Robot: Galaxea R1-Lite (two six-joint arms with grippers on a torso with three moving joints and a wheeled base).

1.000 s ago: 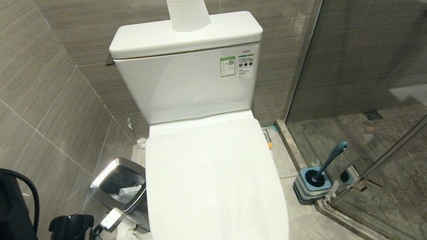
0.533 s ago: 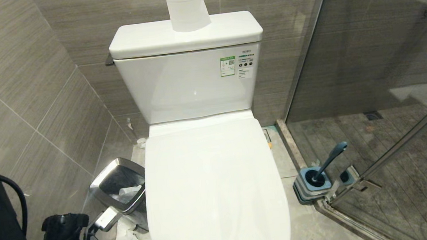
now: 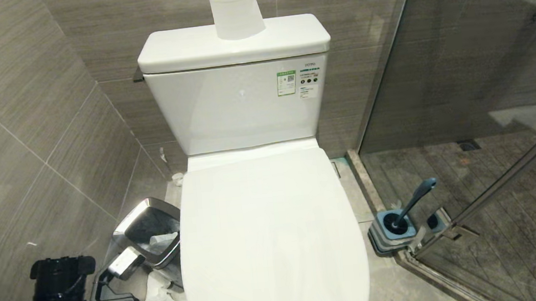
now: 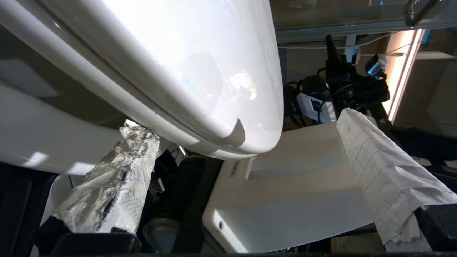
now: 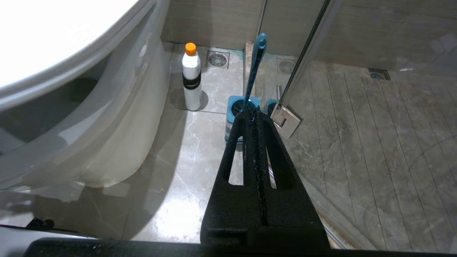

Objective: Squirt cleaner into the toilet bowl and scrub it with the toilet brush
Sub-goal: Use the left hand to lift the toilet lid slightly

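Note:
The toilet bowl [image 3: 266, 229] has its white lid and seat partly raised, so some of its inside is seen and no cleaner shows. My left gripper [image 3: 146, 290] is low beside the lid's left front edge. It is open wide, with both fingers wrapped in white paper. In the left wrist view the left gripper [image 4: 242, 121] straddles the lid's front end [image 4: 178, 53], and one wrapped finger [image 4: 117, 178] sits against the rim below the seat. The toilet brush [image 3: 413, 200] leans in its blue holder [image 3: 394, 232] on the floor to the right. My right gripper [image 5: 251, 116] is shut and empty, low and aimed at the holder [image 5: 240, 107].
A steel-rimmed bin [image 3: 150, 230] with crumpled paper stands between the toilet and the left wall. A paper roll [image 3: 234, 8] sits on the tank. A white bottle with an orange cap [image 5: 191, 78] stands by the bowl's base. A glass shower door [image 3: 497, 182] closes off the right.
The left arm has drawn back toward the picture's left edge. Its gripper has shifted slightly left, and its lower wrapped finger shows more. The lid's front looks a little wider. The brush has not moved.

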